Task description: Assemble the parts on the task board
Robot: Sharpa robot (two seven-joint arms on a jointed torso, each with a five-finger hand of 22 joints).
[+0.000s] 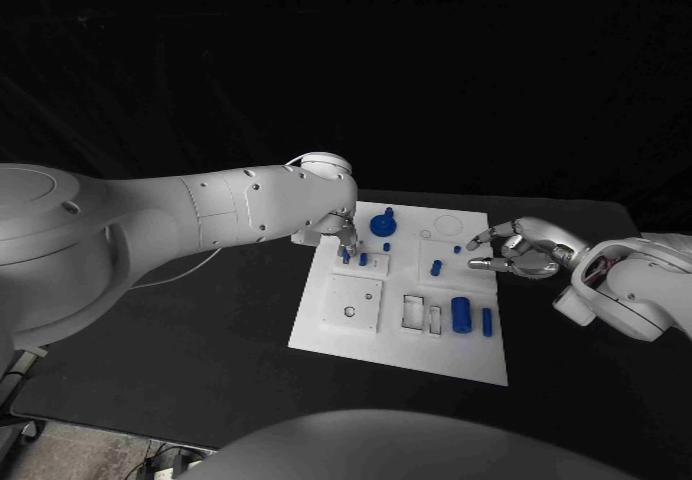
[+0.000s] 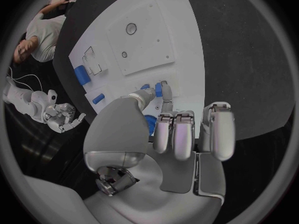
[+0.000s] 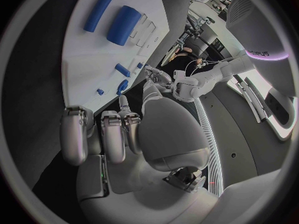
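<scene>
Task board point(image 1: 332, 335), a white plate mid-table, holds several blue parts point(image 1: 462, 313), some lying loose, so assembly looks unfinished. At its far-left corner the left hand point(image 1: 343, 232) pinches a small peg point(image 2: 158, 89). Beside its right edge the right hand point(image 1: 522, 252) hovers, fingers apart, empty.

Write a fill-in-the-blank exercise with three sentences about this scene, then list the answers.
1. The task board is coloured ____.
2. The hand reaching over the board's far left corner, fingertips at a small blue part, is the robot's ____ hand.
3. The right hand hovers beside the board holding ____.

Answers: white; left; nothing
</scene>
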